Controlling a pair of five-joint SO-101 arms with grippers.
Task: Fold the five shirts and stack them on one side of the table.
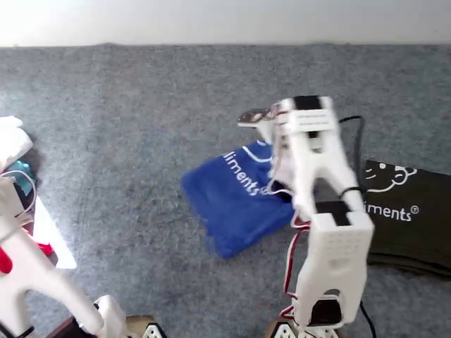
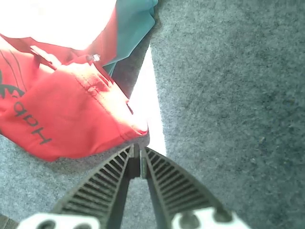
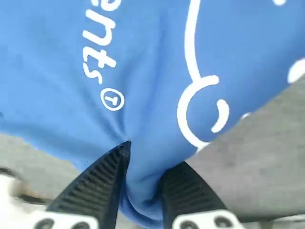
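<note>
At nine o'clock, a red shirt and a teal shirt lie heaped. Just beside them the left gripper is closed on nothing. Mid-table, the right gripper pinches the blue shirt. A folded black shirt lies at three o'clock.

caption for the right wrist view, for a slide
Right pincer shut on a bunched edge of the blue shirt, with the grey table beside it.
</note>
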